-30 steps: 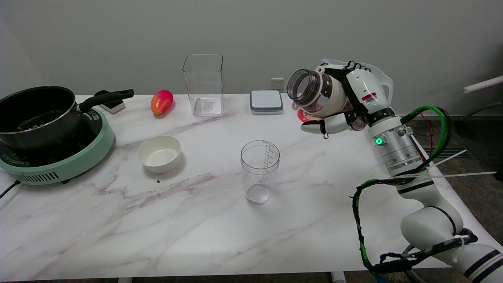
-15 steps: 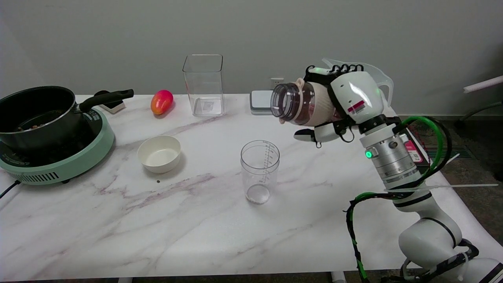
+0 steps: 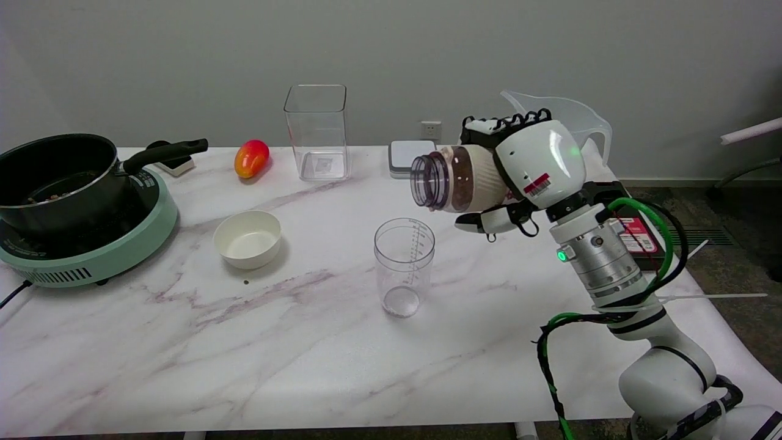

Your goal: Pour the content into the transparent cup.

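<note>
Over the last second the right hand [image 3: 519, 168], wrapped firmly around the bottle [image 3: 455, 180], had carried it leftward and lower, tipping it nearly level, with brown content showing inside near the neck. Its open mouth now hung just above and right of the transparent cup [image 3: 404, 266], so pouring looked imminent

Your right hand [image 3: 525, 168] grips the jar [image 3: 455, 179] tipped sideways, its open mouth above and just right of the transparent cup [image 3: 404, 266] on the desk [image 3: 244, 342].
</note>
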